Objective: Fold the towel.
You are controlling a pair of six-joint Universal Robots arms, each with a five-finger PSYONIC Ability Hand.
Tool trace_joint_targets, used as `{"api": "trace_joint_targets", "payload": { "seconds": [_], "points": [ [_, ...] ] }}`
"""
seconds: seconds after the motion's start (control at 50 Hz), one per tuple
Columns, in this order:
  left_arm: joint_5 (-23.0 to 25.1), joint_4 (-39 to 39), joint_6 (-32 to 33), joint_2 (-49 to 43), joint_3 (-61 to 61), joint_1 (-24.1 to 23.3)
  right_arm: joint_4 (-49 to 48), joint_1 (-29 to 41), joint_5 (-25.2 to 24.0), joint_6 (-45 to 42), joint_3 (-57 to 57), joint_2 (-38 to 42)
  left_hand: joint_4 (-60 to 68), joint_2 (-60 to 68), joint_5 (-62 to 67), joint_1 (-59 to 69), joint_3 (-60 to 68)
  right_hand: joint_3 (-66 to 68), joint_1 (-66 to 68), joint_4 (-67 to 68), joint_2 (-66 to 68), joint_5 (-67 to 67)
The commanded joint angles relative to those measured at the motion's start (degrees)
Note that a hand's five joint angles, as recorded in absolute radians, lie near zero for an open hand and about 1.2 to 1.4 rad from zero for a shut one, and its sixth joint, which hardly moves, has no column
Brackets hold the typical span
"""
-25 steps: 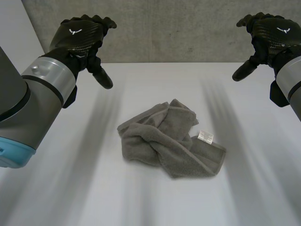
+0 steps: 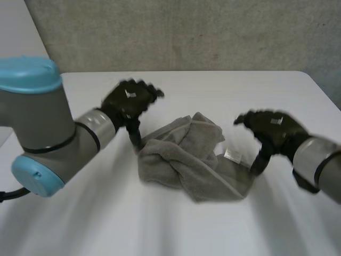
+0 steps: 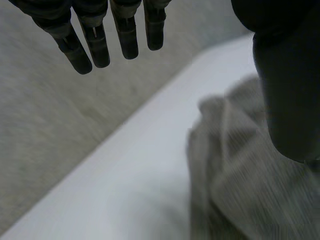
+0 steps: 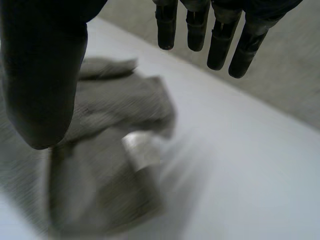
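A grey towel (image 2: 192, 160) lies crumpled in a heap on the white table (image 2: 80, 224), a small white label (image 2: 232, 155) showing near its right edge. My left hand (image 2: 128, 104) hangs open just over the towel's left edge, thumb pointing down toward the cloth. The left wrist view has its straight fingers (image 3: 100, 42) above the table and the towel (image 3: 235, 170) under the thumb. My right hand (image 2: 272, 130) is open at the towel's right end, thumb down beside the label. In the right wrist view the towel (image 4: 105, 150) and label (image 4: 140, 147) lie below the spread fingers (image 4: 215, 35).
A grey textured wall (image 2: 176, 32) runs behind the table's far edge. Bare table surface surrounds the towel on all sides. The left arm's grey forearm and light-blue cap (image 2: 32, 170) reach in over the table's left part.
Both hands have dropped from high at the back of the table to the towel, the left to its left edge and the right to its right end. The towel has not moved.
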Motion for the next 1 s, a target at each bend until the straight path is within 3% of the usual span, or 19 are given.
{"api": "trace_joint_targets", "payload": {
  "seconds": [0.02, 0.18, 0.22, 0.26, 0.28, 0.3, 0.32, 0.34, 0.36, 0.54, 0.58, 0.6, 0.64, 0.66, 0.7, 0.74, 0.82, 0.92, 1.0],
  "points": [
    [2.9, -5.1, 9.2, -6.5, -0.8, 0.4, -8.5, 0.3, -1.4, 5.7, 10.6, 1.3, -2.9, -2.8, -11.0, -3.0, -2.2, -3.3, -2.8, -4.2, -3.8, -3.3],
    [2.9, -6.6, 9.7, -9.4, -0.8, 0.2, -12.1, 1.3, -1.1, 9.8, 11.0, 13.2, 0.9, 1.1, -7.2, 0.8, 1.7, -2.0, -1.5, -2.9, -2.6, -2.1],
    [3.0, -6.7, 9.7, -9.9, -0.8, 0.0, -12.7, 1.8, -0.9, 9.9, 10.3, 14.5, 5.1, 5.3, -3.0, 5.1, 5.9, 2.7, 3.2, 1.8, 2.2, 2.7],
    [3.0, -6.7, 9.6, -10.6, -0.9, -0.2, -13.9, 2.5, -0.6, 10.0, 9.0, 16.4, 9.2, 9.3, 1.1, 9.1, 9.9, 21.3, 21.8, 20.4, 20.7, 21.2],
    [3.2, -6.8, 9.6, -11.1, -0.9, -0.5, -14.0, 2.5, -0.6, 10.0, 9.0, 16.4, 16.2, 16.3, 8.1, 16.1, 16.9, 21.4, 21.9, 20.5, 20.8, 21.3],
    [3.6, -6.8, 9.5, -11.4, -0.8, -0.7, -14.4, 2.6, -0.6, 10.2, 8.4, 16.8, 31.2, 31.4, 23.1, 31.1, 32.0, 37.2, 37.7, 36.3, 36.7, 37.2],
    [3.6, -6.8, 9.5, -11.4, -0.8, -0.7, -14.4, 2.6, -0.6, 10.2, 8.4, 16.8, 31.4, 31.6, 23.3, 31.3, 32.1, 37.4, 37.9, 36.5, 36.8, 37.3],
    [3.7, -6.6, 9.4, -11.6, -0.2, -0.8, -14.8, 2.4, -0.6, 10.4, 7.6, 16.8, 52.2, 52.4, 44.1, 52.1, 52.9, 53.2, 53.7, 52.3, 52.6, 53.1],
    [3.7, -6.4, 9.2, -11.5, 0.7, -0.8, -15.4, 2.3, -0.6, 10.8, 6.4, 16.6, 64.2, 64.4, 56.1, 64.1, 65.0, 66.6, 67.1, 65.7, 66.1, 66.6],
    [0.0, -2.4, 4.0, -8.5, 16.1, 0.4, -18.3, 2.4, -1.2, 10.9, -9.6, 8.6, 64.3, 64.5, 56.2, 64.2, 65.1, 66.7, 67.2, 65.8, 66.2, 66.7],
    [-7.3, 4.2, -2.3, -7.3, 23.9, 2.0, -25.3, 2.3, -1.2, 10.4, -17.1, 7.4, 64.3, 64.5, 56.2, 64.2, 65.1, 66.7, 67.2, 65.8, 66.2, 66.7],
    [-7.3, 4.2, -2.3, -7.3, 23.9, 2.0, -25.4, 2.3, -1.2, 10.4, -17.1, 7.4, 64.3, 64.5, 56.2, 64.2, 65.1, 66.7, 67.2, 65.8, 66.2, 66.7],
    [-15.1, 12.4, -7.3, -5.5, 28.1, 4.0, -38.1, 2.3, -0.6, 9.8, -19.7, 5.3, 64.3, 64.5, 56.2, 64.2, 65.1, 66.7, 67.2, 65.8, 66.2, 66.7],
    [-15.2, 12.4, -7.3, -5.5, 28.1, 4.0, -38.1, 2.3, -0.6, 9.8, -19.7, 5.3, 64.3, 64.5, 56.2, 64.2, 65.1, 66.7, 67.2, 65.8, 66.2, 66.7],
    [-17.2, 16.5, -8.5, -4.1, 28.1, 4.4, -52.8, 2.8, -1.3, 6.2, -18.2, 2.7, 64.3, 64.5, 56.2, 64.2, 65.1, 66.7, 67.2, 65.8, 66.2, 66.7],
    [-17.7, 23.2, -9.2, -1.7, 26.1, 4.6, -57.6, 2.8, -1.3, 3.1, -17.0, 2.1, 64.3, 64.5, 56.2, 64.2, 65.1, 66.7, 67.2, 65.8, 66.2, 66.7],
    [-17.5, 26.9, -9.1, -0.1, 20.8, 4.4, -55.4, 3.1, -2.3, -2.2, -16.5, 2.2, 64.3, 64.5, 56.2, 64.2, 65.1, 66.7, 67.2, 65.8, 66.2, 66.7],
    [-16.7, 26.8, -8.9, 2.8, 9.5, 3.9, -37.5, 6.6, -6.7, -6.6, -16.8, 5.4, 64.3, 64.5, 56.2, 64.2, 65.1, 66.7, 67.2, 65.8, 66.2, 66.7],
    [-13.9, 25.9, -7.9, 5.2, -3.1, 3.5, -32.6, 7.4, -7.8, -8.8, -15.7, 7.6, 64.3, 64.5, 56.2, 64.2, 65.1, 66.7, 67.2, 65.8, 66.2, 66.7]
  ]
}}
